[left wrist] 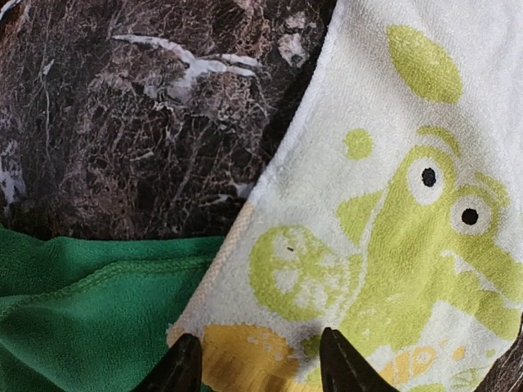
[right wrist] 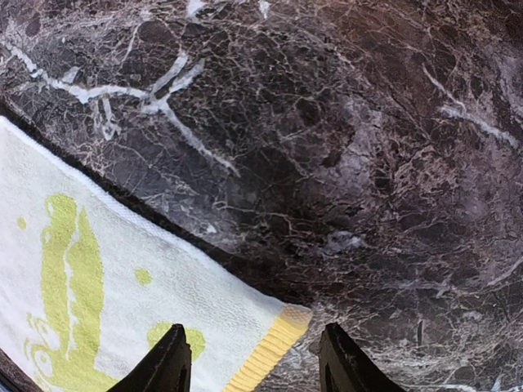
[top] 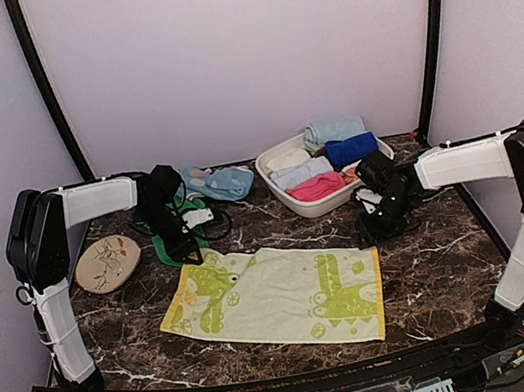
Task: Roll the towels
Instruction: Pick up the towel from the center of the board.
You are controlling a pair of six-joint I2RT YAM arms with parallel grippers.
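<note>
A pale lime-yellow towel [top: 279, 294] with lime-green cartoon prints lies spread flat in the middle of the table. My left gripper [top: 191, 256] hovers over its far left corner, jaws open with nothing between them. In the left wrist view that gripper [left wrist: 260, 369] has the towel's [left wrist: 392, 204] corner showing between its fingers. A plain green towel [top: 171, 244] lies crumpled just behind it, and its edge [left wrist: 82, 318] touches that corner. My right gripper [top: 378, 233] stands open over the far right corner. In the right wrist view the towel's [right wrist: 122, 286] yellow-trimmed corner lies below the open gripper [right wrist: 255, 366].
A white basin [top: 282, 195] at the back right holds several rolled cloths. A light blue cloth [top: 224, 182] lies at the back centre. A tan oval leaf-print disc [top: 107, 263] sits at the left. Dark marble table [top: 438, 272] shows bare to the right of the towel.
</note>
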